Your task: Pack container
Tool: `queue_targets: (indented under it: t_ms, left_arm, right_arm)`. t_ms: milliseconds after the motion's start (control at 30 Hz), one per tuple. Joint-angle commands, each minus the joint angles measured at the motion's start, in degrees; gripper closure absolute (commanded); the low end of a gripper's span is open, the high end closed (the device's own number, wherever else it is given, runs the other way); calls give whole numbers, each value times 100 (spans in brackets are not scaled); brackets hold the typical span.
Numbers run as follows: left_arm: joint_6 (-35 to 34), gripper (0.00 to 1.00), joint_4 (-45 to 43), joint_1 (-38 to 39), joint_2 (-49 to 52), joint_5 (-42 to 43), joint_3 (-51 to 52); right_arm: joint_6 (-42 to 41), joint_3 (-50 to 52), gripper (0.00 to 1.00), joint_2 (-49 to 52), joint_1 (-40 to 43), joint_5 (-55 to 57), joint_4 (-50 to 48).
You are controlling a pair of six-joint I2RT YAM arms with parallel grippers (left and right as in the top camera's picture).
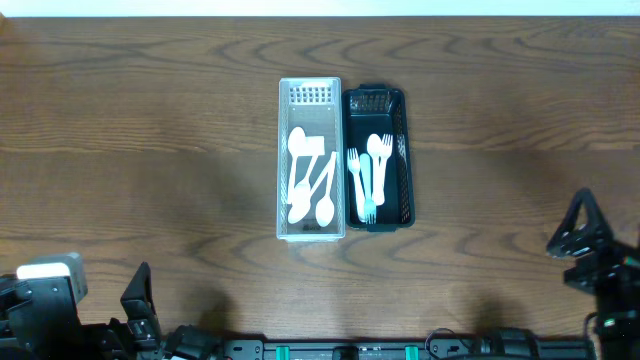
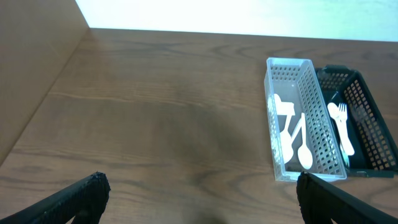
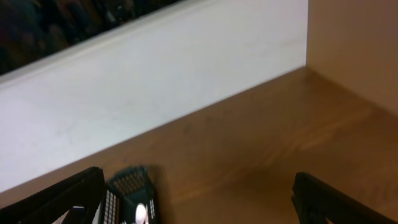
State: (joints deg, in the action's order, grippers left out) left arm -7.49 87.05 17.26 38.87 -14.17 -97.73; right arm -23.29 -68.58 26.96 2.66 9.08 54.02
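A clear white basket point(image 1: 282, 160) stands at the table's middle and holds several white spoons point(image 1: 308, 180). A dark green basket point(image 1: 405, 160) stands touching its right side and holds several white and pale blue forks point(image 1: 368, 170). Both baskets also show in the left wrist view, the white one point(image 2: 311, 118) and the green one point(image 2: 373, 124). The green basket's end shows blurred in the right wrist view point(image 3: 130, 183). My left gripper point(image 2: 199, 199) is open and empty near the front left edge. My right gripper point(image 3: 199, 199) is open and empty at the front right.
The wooden table point(image 1: 140, 140) spreads bare to the left and right of the baskets. A white wall strip point(image 3: 155, 81) runs along the far edge.
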Motion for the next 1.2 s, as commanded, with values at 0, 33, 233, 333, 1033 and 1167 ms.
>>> queue_targets:
  t_ms: [0, 33, 233, 333, 1033, 1167]
  left_arm:
    - [33, 2, 13, -26, -20, -92, -11]
    - [33, 2, 13, -26, -20, -92, -11]
    - [33, 2, 13, -26, -20, -92, -11]
    - [33, 2, 13, -26, -20, -92, -11]
    - [33, 2, 13, -26, -20, -92, -11]
    - [33, 2, 13, -26, -20, -92, -11]
  right_arm:
    - [-391, 927, 1, -573, -59, 76, -166]
    - [-448, 1178, 1, -734, -59, 76, -219]
    - [-979, 2697, 1, -1515, -59, 76, -684]
    - [-1556, 3305, 1, -1718, -59, 79, -957]
    - [-2210, 5840, 1, -2671, -57, 160, -1764]
    - [-2210, 5939, 1, -2664, -59, 210, -1764]
